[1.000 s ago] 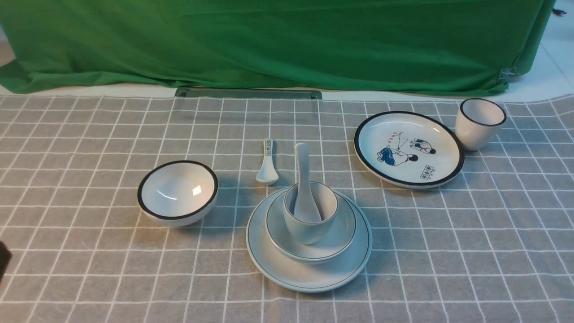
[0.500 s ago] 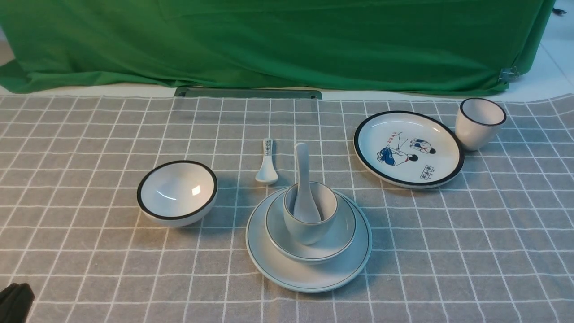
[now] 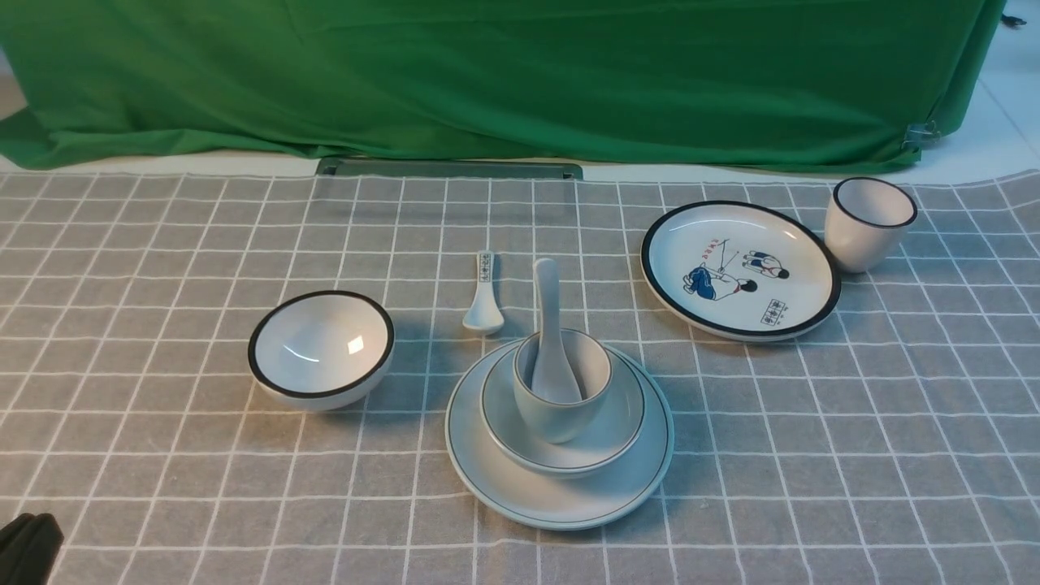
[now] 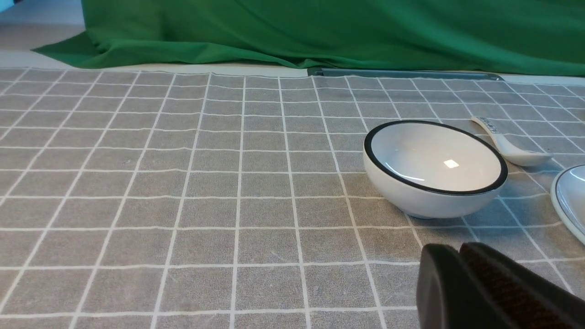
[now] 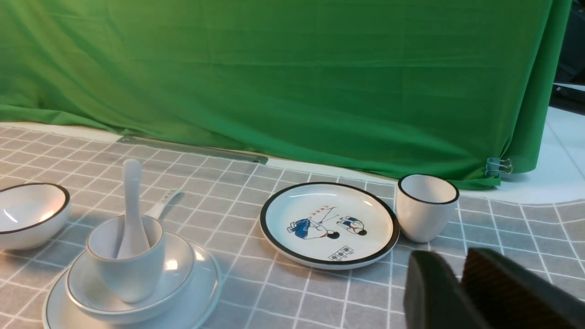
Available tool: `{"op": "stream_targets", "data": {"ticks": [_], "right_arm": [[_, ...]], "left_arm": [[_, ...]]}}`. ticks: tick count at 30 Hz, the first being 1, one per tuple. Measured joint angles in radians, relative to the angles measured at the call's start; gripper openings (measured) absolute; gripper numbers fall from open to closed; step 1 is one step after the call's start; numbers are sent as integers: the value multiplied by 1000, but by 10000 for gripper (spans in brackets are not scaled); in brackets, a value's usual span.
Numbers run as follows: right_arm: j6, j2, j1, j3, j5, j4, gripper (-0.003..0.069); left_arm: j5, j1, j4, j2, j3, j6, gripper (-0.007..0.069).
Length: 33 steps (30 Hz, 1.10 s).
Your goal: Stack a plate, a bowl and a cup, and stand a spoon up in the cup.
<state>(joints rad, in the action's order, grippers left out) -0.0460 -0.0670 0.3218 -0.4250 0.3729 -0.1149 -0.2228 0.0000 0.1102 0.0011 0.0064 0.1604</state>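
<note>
The pale plate [image 3: 561,500] lies at the table's centre front with the shallow bowl [image 3: 605,443] on it and the cup [image 3: 561,414] in the bowl. The white spoon [image 3: 548,309] stands in the cup, handle up. The right wrist view shows the same plate [image 5: 201,301], bowl [image 5: 176,269], cup [image 5: 130,278] and spoon [image 5: 131,192]. My left gripper [image 3: 28,546] sits shut and empty at the near left corner, far from the stack; in its own view the left gripper [image 4: 457,249] has its pads pressed together. My right gripper [image 5: 450,260] is open a little, with nothing between the jaws.
A black-rimmed bowl [image 3: 322,349] sits left of the stack and a small patterned spoon [image 3: 484,296] lies behind it. A cartoon plate [image 3: 739,268] and a black-rimmed cup [image 3: 869,221] stand at the back right. Green cloth [image 3: 487,73] hangs along the far edge.
The left gripper's tip has dropped from the left edge to the bottom-left corner of the front view and then stayed there. The dishes have not moved.
</note>
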Motion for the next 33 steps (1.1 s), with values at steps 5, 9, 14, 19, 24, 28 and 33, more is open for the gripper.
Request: {"op": "stream_targets", "data": {"ticks": [5, 9, 14, 19, 24, 28, 33], "right_arm": [[4, 0, 0, 0, 0, 0, 168], [37, 26, -18, 21, -5, -5, 175], [99, 48, -160, 163, -63, -13, 182], [106, 48, -276, 365, -171, -14, 192], [104, 65, -306, 432, -130, -13, 195], [105, 65, -307, 432, -133, -14, 195], [104, 65, -307, 432, -133, -15, 195]], "left_arm": [[0, 0, 0, 0, 0, 0, 17], [0, 0, 0, 0, 0, 0, 17], [-1, 0, 0, 0, 0, 0, 17], [-1, 0, 0, 0, 0, 0, 17], [-2, 0, -1, 0, 0, 1, 17], [-2, 0, -1, 0, 0, 1, 17], [-2, 0, -1, 0, 0, 1, 17]]}}
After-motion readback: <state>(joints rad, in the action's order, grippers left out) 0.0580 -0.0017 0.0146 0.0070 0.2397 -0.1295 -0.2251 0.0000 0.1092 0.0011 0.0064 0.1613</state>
